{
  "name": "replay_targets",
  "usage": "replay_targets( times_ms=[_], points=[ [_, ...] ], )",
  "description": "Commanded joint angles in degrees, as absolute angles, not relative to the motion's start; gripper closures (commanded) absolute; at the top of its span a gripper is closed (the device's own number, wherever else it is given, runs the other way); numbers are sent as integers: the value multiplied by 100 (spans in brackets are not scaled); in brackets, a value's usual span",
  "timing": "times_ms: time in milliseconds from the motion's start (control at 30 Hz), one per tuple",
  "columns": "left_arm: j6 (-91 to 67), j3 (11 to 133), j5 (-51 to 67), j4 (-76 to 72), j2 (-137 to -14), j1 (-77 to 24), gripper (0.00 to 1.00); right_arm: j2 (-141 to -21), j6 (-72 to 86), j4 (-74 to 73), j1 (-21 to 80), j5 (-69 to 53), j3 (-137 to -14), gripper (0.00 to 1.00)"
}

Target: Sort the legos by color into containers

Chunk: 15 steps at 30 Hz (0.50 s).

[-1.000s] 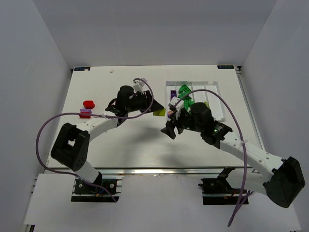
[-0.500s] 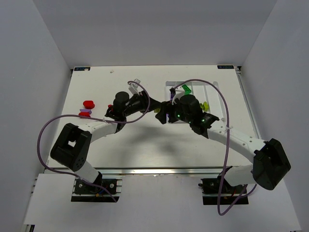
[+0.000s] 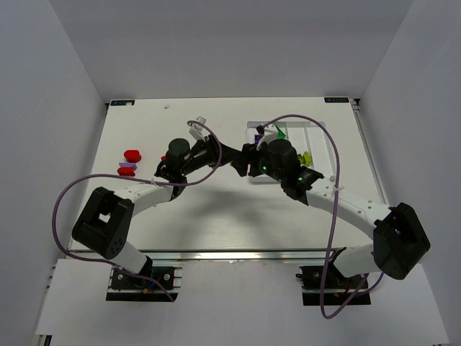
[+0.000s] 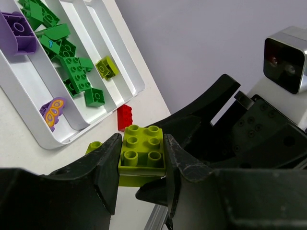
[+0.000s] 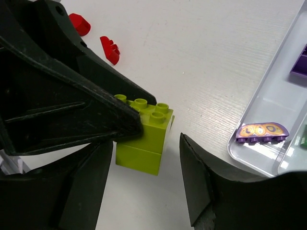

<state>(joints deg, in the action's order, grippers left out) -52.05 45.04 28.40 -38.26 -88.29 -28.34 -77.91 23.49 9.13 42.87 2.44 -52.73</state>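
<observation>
Top view: the left gripper (image 3: 225, 154) and the right gripper (image 3: 245, 163) are meeting nose to nose just beside the left edge of the tray (image 3: 315, 137). Whatever is between them is hiding under the black fingers.

Left wrist: here it is. The left jaws are pinching a yellow-green brick (image 4: 143, 153), two pieces stacked, studs facing the camera. The tray is lying beyond it, up and to the left, with one yellow-green piece (image 4: 105, 67) sitting in the third compartment.

Right wrist: the right jaws are standing wide, gripping nothing. The stack is sitting straight ahead in the gap between them, touching neither, with a left finger lying over its studs. The tray is showing at the right edge of this view, so the right arm looks better placed to deliver. This looks like a handover.
</observation>
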Motion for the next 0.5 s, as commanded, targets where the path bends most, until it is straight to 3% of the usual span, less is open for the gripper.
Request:
replay_targets(
  times_ms=[0, 300, 467],
  points=[
    [-5291, 4447, 2874, -4078, -8569, -2830, 100, -7849, 2286, 1397, 4298, 527, -5326, 38],
    [-5344, 4395, 2918, -4140, -8561, -2839, 100, -7892, 1863, 2022, 4465, 968, -5045, 59],
    [-5081, 4421, 2751, -3877, -8455, -2839, 100, -8015, 1925, 1820, 4465, 756, -5106, 90]
  ],
)
